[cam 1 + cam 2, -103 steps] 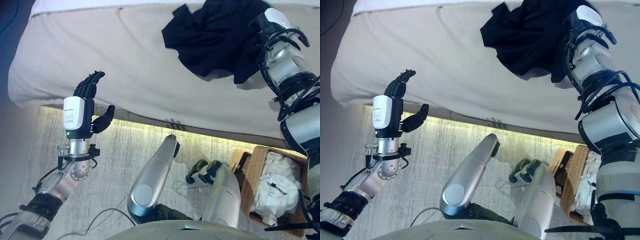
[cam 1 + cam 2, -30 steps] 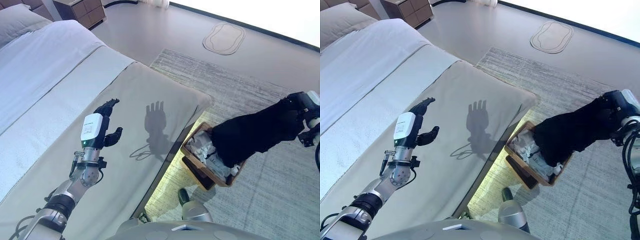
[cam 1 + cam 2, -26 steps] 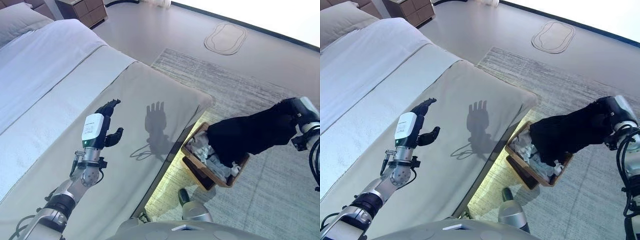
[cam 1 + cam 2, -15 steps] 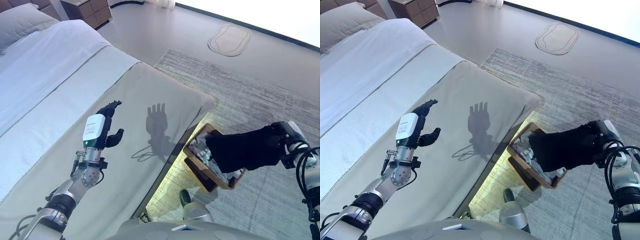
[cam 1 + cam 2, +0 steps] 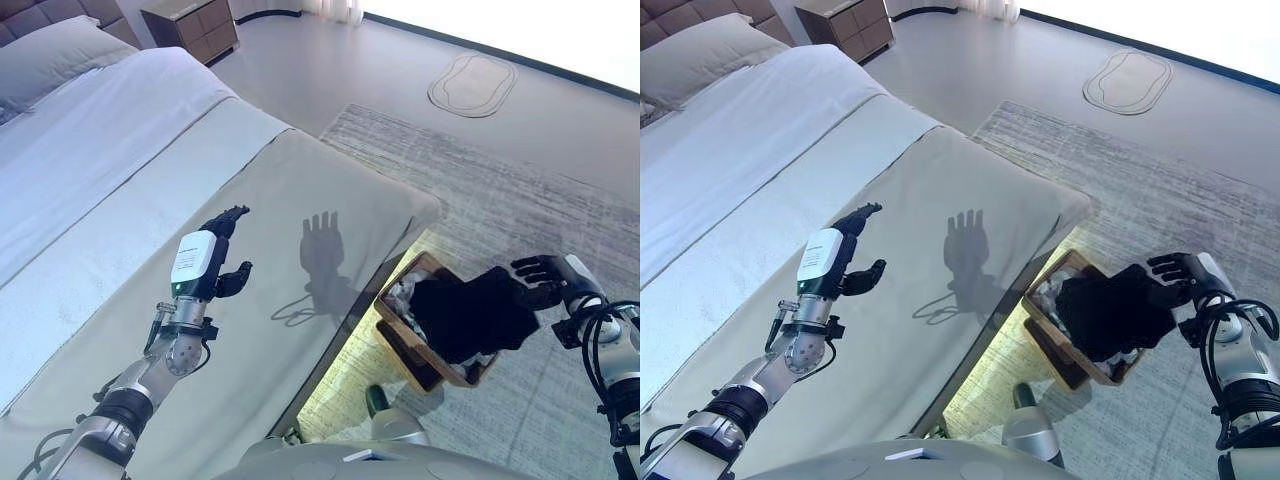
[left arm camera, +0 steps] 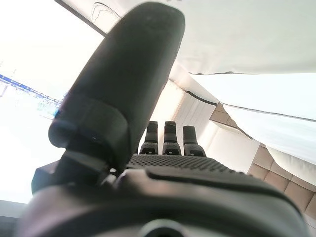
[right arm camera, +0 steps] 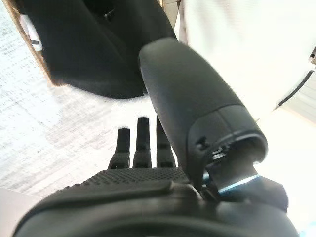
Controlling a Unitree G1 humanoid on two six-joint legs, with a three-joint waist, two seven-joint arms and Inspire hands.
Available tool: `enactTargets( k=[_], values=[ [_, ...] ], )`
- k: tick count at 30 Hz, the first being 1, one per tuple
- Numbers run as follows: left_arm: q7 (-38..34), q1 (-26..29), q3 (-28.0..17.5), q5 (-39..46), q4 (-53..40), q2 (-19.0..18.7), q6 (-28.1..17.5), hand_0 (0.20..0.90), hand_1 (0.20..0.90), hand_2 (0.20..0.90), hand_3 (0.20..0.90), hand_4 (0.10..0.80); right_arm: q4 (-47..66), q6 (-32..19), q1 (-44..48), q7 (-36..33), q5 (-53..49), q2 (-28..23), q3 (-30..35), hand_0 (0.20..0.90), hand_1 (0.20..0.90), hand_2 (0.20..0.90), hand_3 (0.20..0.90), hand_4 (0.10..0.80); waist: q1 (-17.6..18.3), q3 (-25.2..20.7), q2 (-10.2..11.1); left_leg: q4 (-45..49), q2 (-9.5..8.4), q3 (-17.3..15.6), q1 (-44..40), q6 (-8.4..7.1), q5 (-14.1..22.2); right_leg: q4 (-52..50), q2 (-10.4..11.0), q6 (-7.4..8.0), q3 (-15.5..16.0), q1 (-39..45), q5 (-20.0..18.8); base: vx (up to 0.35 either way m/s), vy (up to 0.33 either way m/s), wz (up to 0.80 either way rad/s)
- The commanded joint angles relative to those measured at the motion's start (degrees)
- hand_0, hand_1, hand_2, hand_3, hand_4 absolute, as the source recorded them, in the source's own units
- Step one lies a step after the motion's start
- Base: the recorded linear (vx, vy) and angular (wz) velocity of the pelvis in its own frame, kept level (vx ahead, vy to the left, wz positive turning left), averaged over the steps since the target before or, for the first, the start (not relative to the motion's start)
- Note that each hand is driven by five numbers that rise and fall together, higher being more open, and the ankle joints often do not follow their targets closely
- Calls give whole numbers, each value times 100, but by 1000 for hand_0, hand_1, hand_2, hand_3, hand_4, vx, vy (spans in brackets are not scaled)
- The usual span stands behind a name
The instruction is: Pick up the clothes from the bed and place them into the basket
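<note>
Left hand [image 5: 212, 262] hovers over the bed [image 5: 300, 190], fingers relaxed and spread, holding nothing, its shadow cast on the beige cover. Right hand [image 5: 545, 281] is out over the rug [image 5: 520, 190], fingers extended and empty, just beside the basket [image 5: 395, 340]. Black garment [image 5: 470, 315] lies heaped in the basket on top of white clothes [image 5: 402, 291], spilling over the far rim. Basket sits on the floor at the foot of the bed. Farther off: pillow [image 5: 60, 60], nightstand [image 5: 190, 28], oval floor mat [image 5: 472, 84]. Right wrist view shows the black garment past straight fingers [image 7: 143, 133]; left wrist view shows only straight fingers [image 6: 170, 136] and the room.
</note>
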State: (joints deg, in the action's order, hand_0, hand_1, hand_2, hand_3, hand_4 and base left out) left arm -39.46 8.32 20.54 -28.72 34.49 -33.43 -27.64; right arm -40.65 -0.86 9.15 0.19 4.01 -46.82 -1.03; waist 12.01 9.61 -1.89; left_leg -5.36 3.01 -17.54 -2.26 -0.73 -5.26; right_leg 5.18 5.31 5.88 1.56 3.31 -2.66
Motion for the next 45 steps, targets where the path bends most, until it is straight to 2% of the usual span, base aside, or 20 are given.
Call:
enactTargets(
  k=[1, 8, 13, 16, 22, 26, 30, 39, 45],
  values=[
    [-291, 536, -82, 230, -324, -188, -193, 900, 900, 900, 900, 800, -41, -409, 656, -377, 83, -223, -35, 900, 900, 900, 900, 800, -263, -378, 52, 189, 115, 139, -455, -148, 853, -419, -106, 113, 8, -548, -42, 0, 0, 0],
    [-125, 537, -87, 281, -288, -146, -163, 900, 900, 900, 900, 800, 29, -472, 671, -258, -69, -230, 1, 900, 900, 900, 900, 800, -271, -374, 79, 202, 131, 141, -471, -151, 858, -435, -101, 111, 3, -532, -37, 5, 1, 0],
    [-78, 426, -128, 264, -349, -113, -140, 900, 900, 900, 900, 800, 354, -555, 562, -434, 114, -192, 37, 900, 900, 900, 900, 800, -271, -397, 91, 185, 150, 166, -524, -162, 847, -435, -96, 106, 18, -474, -16, 37, 9, 1],
    [-55, 403, -138, 250, -324, -61, -90, 900, 900, 900, 900, 800, 647, -733, 436, -803, 505, -120, 51, 900, 900, 900, 900, 800, -249, -413, 88, 170, 167, 179, -538, -176, 822, -458, -106, 106, 26, -460, 4, 37, 25, 0],
    [25, 147, -224, 142, -411, 174, -5, 900, 900, 900, 900, 800, 1663, -963, -210, -2137, 2055, 297, -8, 900, 900, 900, 900, 800, -288, -406, 56, 169, 184, 325, -531, -169, 772, -562, -132, 92, 100, -412, 105, 22, 28, 6],
    [36, -32, -285, -16, -277, 435, 191, 900, 900, 900, 900, 800, 2279, -900, -503, -3072, 3245, 630, -392, 900, 900, 900, 900, 800, -372, -389, 36, 188, 141, 518, -475, -149, 761, -602, -135, 76, 157, -376, 176, -4, 30, 11],
    [98, -223, -311, -228, 13, 551, 279, 900, 900, 900, 900, 800, 2460, -1007, -582, -3358, 3596, 674, -792, 900, 900, 900, 900, 800, -491, -387, 36, 217, 97, 672, -441, -151, 762, -592, -100, 74, 245, -300, 224, 13, 34, 16],
    [408, -750, -644, 66, 328, 666, 405, 900, 900, 900, 900, 800, 2493, -1215, -758, -2946, 3456, 720, -1209, 900, 900, 900, 900, 800, -818, -430, 86, 247, 14, 934, -428, -133, 773, -584, 5, 47, 569, -56, 345, 39, 28, 20],
    [716, -1025, -758, 284, 261, 641, 471, 900, 900, 900, 900, 800, 2619, -1032, -825, -2539, 3193, 896, -1389, 900, 900, 900, 900, 800, -1068, -467, 116, 183, -33, 1135, -404, -127, 703, -627, 38, 28, 799, 72, 434, 42, 18, 21]
  ],
)
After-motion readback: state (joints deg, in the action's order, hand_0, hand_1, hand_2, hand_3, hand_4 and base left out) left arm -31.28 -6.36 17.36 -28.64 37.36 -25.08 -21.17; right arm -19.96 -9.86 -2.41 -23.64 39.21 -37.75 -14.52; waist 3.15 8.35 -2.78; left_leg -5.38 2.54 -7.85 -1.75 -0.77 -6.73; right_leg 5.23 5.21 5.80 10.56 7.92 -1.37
